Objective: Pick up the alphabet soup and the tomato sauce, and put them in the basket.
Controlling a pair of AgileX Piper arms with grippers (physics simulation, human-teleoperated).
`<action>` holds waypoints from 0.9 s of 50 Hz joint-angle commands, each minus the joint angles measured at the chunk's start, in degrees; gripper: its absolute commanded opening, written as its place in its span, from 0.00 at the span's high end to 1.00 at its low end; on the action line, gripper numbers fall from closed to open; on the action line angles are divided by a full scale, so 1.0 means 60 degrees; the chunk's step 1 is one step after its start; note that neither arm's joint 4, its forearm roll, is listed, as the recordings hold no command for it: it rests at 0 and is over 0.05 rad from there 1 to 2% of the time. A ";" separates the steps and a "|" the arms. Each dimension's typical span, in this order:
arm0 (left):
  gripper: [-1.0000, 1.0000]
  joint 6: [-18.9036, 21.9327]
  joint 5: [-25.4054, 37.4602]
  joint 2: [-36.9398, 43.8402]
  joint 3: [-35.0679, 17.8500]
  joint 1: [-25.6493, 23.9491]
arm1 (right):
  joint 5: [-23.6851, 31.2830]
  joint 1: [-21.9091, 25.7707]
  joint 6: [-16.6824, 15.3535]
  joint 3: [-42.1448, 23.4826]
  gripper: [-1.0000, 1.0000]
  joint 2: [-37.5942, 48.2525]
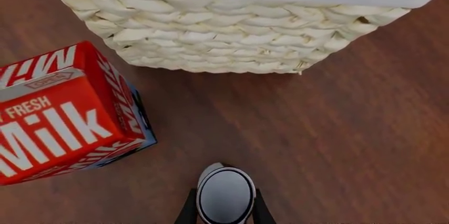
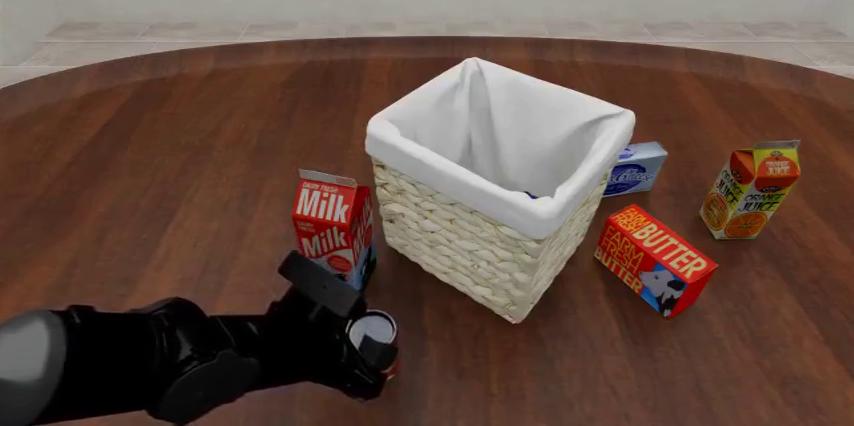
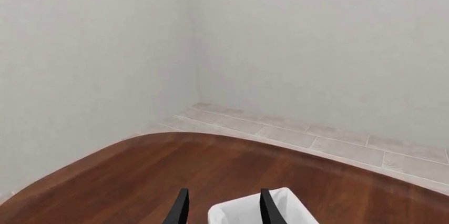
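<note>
Far left, front view: left arm is reaching low over the bench (image 2: 160, 166), its fingers (image 2: 374, 341) clenched on a can (image 2: 372, 328). Silver top is facing up, so the long axis is standing roughly upright. Label is hidden; a red sliver near the fingers suggests the tomato sauce, but cannot tell for sure. Whether it is lifted or resting on the bench, cannot tell.

Milk carton (image 2: 331, 226) is standing just behind the can, close beside the basket (image 2: 497, 216).

Basket is lying ahead and right of the can, its rim well above it: likely a lift first, then across.

A dark patch inside the basket is unidentifiable.

Right: right fingers (image 3: 222, 207) are hanging high, parted, empty. Left arm is nearer.
</note>
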 commanded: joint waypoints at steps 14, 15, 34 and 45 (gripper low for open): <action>1.00 0.0375 0.0998 -0.1085 -0.0285 -0.0056 | 0.0018 0.0005 -0.0038 -0.0193 0.00 0.0035; 1.00 0.0384 0.1019 -0.1123 -0.0280 -0.0096 | 0.0013 0.0004 -0.0034 -0.0197 0.00 0.0039; 1.00 0.0349 0.1992 -0.2093 -0.0585 -0.0531 | 0.0074 -0.0007 -0.0069 -0.0322 0.00 -0.0036; 1.00 0.0508 0.2571 -0.2490 -0.0983 -0.0556 | -0.0011 -0.0024 -0.0071 -0.0319 0.00 0.0003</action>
